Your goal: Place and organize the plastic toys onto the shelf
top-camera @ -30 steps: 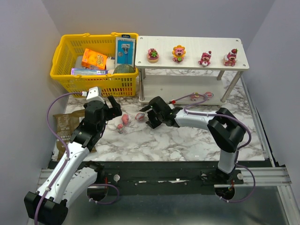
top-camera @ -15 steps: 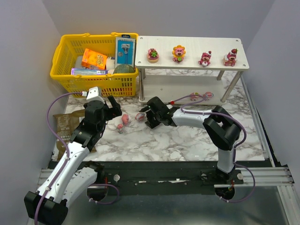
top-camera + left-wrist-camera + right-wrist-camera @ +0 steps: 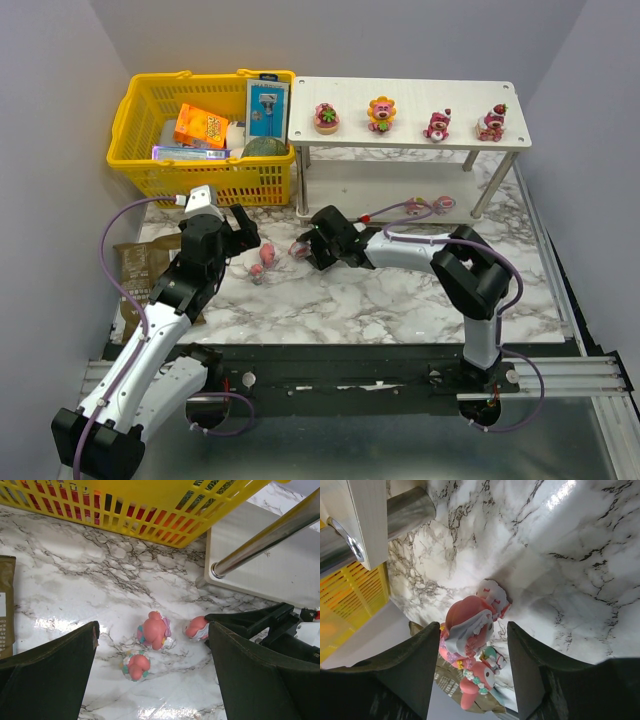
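- The right gripper [image 3: 316, 246] sits low over the marble table [image 3: 380, 300], just in front of the left front leg [image 3: 300, 190] of the shelf [image 3: 400, 95]
- Its fingers [image 3: 415, 675] are spread apart, and a pink-headed toy [image 3: 468, 626] lies on the table in the gap between them; the jaws stand on either side of it, and I cannot tell whether either one touches it
- Nothing is lifted: this toy rests on the marble
- Just to its left lie two more loose toys, a pink bear [image 3: 155, 630] and a smaller round-based toy [image 3: 136, 665], close together but apart from the first
- The left gripper [image 3: 238, 228] hovers above these two with its fingers [image 3: 50, 672] wide open and nothing in its grasp; both toys show in the gap in its wrist view
- The top tier of the shelf carries four toys upright in a spaced row: a round toy [image 3: 326, 118] at the left, a yellow-petalled toy [image 3: 381, 113], a small pink bear [image 3: 437, 124] and an end bear [image 3: 491, 122] at the right
- On the lower tier two pink pieces lie side by side towards the right, too small to make out
- A yellow basket [image 3: 128, 110] stands just beside the shelf's left end, holding an orange box [image 3: 200, 126] and a blue card pack [image 3: 266, 108]
- A brown packet [image 3: 135, 262] lies flat at the table's left edge, beside the left arm
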Available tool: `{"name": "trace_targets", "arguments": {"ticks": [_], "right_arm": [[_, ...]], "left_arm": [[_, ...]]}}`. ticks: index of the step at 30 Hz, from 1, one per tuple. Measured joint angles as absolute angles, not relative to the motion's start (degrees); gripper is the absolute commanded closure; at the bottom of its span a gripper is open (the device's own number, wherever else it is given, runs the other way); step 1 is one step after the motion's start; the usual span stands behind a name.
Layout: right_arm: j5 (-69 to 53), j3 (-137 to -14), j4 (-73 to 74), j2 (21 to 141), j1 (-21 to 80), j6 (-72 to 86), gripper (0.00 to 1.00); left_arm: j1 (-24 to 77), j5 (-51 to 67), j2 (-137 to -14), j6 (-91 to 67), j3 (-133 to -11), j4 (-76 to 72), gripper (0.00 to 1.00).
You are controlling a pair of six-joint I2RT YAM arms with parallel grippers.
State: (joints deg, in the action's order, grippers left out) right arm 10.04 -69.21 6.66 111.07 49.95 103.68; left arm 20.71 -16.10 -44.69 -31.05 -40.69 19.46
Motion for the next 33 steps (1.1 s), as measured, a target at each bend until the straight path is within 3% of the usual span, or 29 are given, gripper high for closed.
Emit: {"name": "trace_targets", "arguments": {"ticks": [10, 23, 33], "right_arm": [[10.0, -71.0, 7.1, 112.6, 50.4, 104.1, 0.39], [10.1, -72.1, 8.8, 112.7, 51.1, 106.2, 0.48], [10.1, -72.3, 9.2, 112.8, 51.5, 107.2, 0.63]], "left_arm": [[20.8, -16.1, -44.7, -31.1, -40.7, 19.5, 0.01], [20.8, -16.1, -44.7, -31.1, -40.7, 19.5, 0.01], [20.8, -16.1, -44.8, -31.0, -40.7, 19.5, 0.01]]}}
